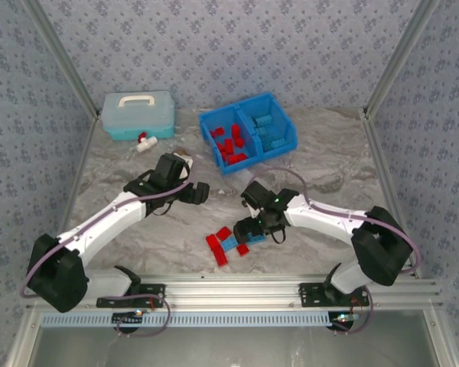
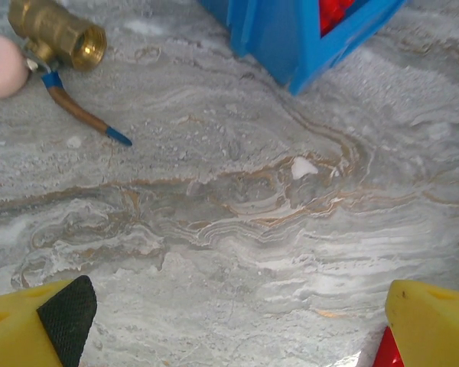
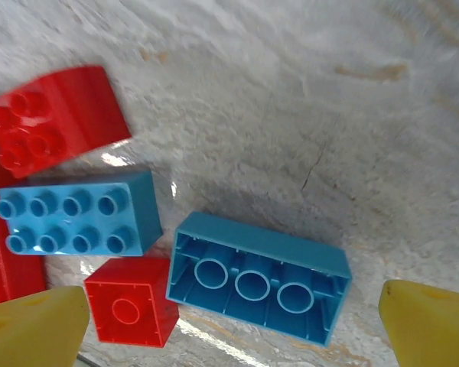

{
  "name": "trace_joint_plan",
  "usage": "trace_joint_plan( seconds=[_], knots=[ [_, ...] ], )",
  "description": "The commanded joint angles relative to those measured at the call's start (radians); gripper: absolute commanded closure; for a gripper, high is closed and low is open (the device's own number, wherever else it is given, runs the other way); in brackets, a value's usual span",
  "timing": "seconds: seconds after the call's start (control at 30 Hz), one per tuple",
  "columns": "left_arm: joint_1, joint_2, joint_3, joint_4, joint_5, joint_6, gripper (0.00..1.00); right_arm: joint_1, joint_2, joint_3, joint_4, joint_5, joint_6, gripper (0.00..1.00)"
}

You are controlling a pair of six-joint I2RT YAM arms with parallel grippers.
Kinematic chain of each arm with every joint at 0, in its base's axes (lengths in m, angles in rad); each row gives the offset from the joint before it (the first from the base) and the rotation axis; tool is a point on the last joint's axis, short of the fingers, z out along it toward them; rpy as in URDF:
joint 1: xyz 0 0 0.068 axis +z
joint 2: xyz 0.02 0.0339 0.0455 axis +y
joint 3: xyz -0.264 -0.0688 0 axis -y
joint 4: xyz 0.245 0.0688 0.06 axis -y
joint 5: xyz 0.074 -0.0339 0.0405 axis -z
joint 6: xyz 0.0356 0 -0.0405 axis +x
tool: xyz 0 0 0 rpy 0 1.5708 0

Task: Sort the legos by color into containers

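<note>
**Blue brick waits between the right fingers**

Right gripper (image 3: 233,317) hovers over the loose legos (image 1: 228,245) near the front of the surface (image 1: 329,153). Its yellow fingers (image 3: 424,321) are spread wide, with a hollow-side-up blue brick (image 3: 256,275) between them. As it stands, the fingers line up along the brick's length, and a small red brick (image 3: 130,310) touches the brick's left end. Closing now would likely trap both. I judge a wrist turn is wanted, so the fingers close across the narrow width, then a straight drop. A studded blue brick (image 3: 73,222) lies just beside the far-left corner and could be nudged.

The load belongs in the right compartment of the bin (image 1: 287,141), where blues lie; reds fill the left.

Left gripper (image 2: 237,325) hangs over bare surface, fingers apart and holding nothing. A red sliver by its right finger may be a brick, but it is too cropped to say. A brass fitting (image 2: 61,34) and a pink disc (image 2: 0,65) sit ahead of it.

Open surface runs from the legos to the bin, with the left arm just beside that lane. The frame rail (image 1: 237,289) bounds the near edge.
</note>
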Motion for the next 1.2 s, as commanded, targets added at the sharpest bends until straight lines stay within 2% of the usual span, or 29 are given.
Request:
trace_joint_plan(
  seconds=[0.0, 0.17, 0.43, 0.57, 0.73, 0.83, 0.93, 1.03, 1.17],
  knots=[
    [0.001, -0.036, 0.005, 0.04, 0.029, 0.016, 0.01, 0.011, 0.024, -0.024, 0.014, 0.0, 0.043, 0.0],
    [-0.001, -0.046, -0.008, 0.055, 0.042, 0.008, 0.01, 0.015, 0.06, -0.03, 0.036, 0.043, 0.053, 0.02],
    [0.0, -0.048, -0.021, 0.069, 0.043, -0.007, 0.01, 0.016, 0.108, -0.019, 0.078, 0.068, 0.069, 0.33],
    [0.0, -0.043, -0.022, 0.069, 0.044, -0.007, 0.01, 0.017, 0.098, -0.023, 0.063, 0.107, 0.081, 0.43],
    [-0.002, -0.048, -0.022, 0.075, 0.049, -0.011, 0.01, -0.007, -0.021, 0.008, 0.023, 0.183, 0.113, 0.47],
    [-0.006, -0.058, -0.01, 0.075, 0.064, -0.011, 0.01, -0.07, -0.111, 0.061, -0.017, 0.232, 0.09, 0.46],
    [-0.023, -0.069, 0.009, 0.086, 0.07, -0.007, 0.01, -0.19, -0.149, 0.122, 0.06, 0.246, 0.025, 0.44],
    [-0.047, -0.068, 0.027, 0.098, 0.071, 0.006, 0.01, -0.335, -0.094, 0.227, 0.152, 0.205, -0.02, 0.45],
    [-0.078, -0.067, 0.042, 0.081, 0.057, 0.009, 0.01, -0.444, 0.083, 0.442, 0.22, 0.208, -0.055, 0.44]
  ],
)
